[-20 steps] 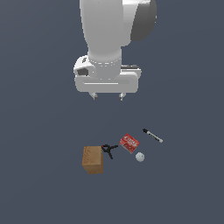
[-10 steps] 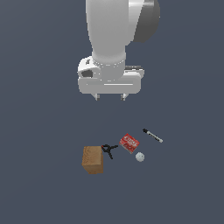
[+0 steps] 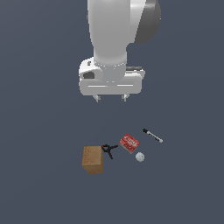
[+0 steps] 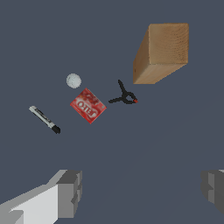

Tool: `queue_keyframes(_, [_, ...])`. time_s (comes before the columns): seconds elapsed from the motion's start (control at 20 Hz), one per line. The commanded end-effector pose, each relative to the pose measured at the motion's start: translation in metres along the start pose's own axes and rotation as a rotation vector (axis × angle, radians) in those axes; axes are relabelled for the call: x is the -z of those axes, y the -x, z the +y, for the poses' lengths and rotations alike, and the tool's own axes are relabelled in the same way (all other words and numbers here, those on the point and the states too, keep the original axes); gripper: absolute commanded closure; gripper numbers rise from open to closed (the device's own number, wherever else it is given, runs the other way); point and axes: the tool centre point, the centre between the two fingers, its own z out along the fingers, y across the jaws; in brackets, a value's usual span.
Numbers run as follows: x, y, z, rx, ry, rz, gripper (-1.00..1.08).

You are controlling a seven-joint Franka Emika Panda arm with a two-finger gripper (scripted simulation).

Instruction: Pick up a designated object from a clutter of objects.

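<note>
Dark slate-blue ground fills the exterior view, flat and bare of any horizon. Against the earlier frames, the white arm has shifted toward the exterior view's right, and its gripper (image 3: 110, 98) now hangs almost straight above the clutter, high and touching nothing. The small black pronged clamp (image 3: 109, 150) lies at about 6 o'clock from the fingertips, well below them. A tan wooden block (image 3: 92, 159) sits just beside it at 8 o'clock; a red packet (image 3: 129, 143), a white ball (image 3: 140, 157) and a marker pen (image 3: 152, 135) spread toward 3 o'clock.

From the wrist view, both grey fingers (image 4: 70, 192) stand far apart (jaws wide open, nothing between them). The clamp (image 4: 125, 97) lies at 12 o'clock from the gripper (image 4: 141, 189). This view shows a tiny red tip on the clamp and white lettering on the packet (image 4: 88, 105); the block (image 4: 162, 53), ball (image 4: 73, 80) and pen (image 4: 44, 119) also show.
</note>
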Motion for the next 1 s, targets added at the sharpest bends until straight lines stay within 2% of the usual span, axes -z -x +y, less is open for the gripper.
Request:
queue_keyframes(0.0, [-0.003,-0.002,0.0,0.015,0.001,0.0,-0.92])
queue_keyframes(0.45, [-0.026,-0.018,0.004,0.143,0.011,0.002,-0.92])
queue_keyframes(0.95, [-0.074,-0.045,0.01,0.39,0.025,0.005,-0.92])
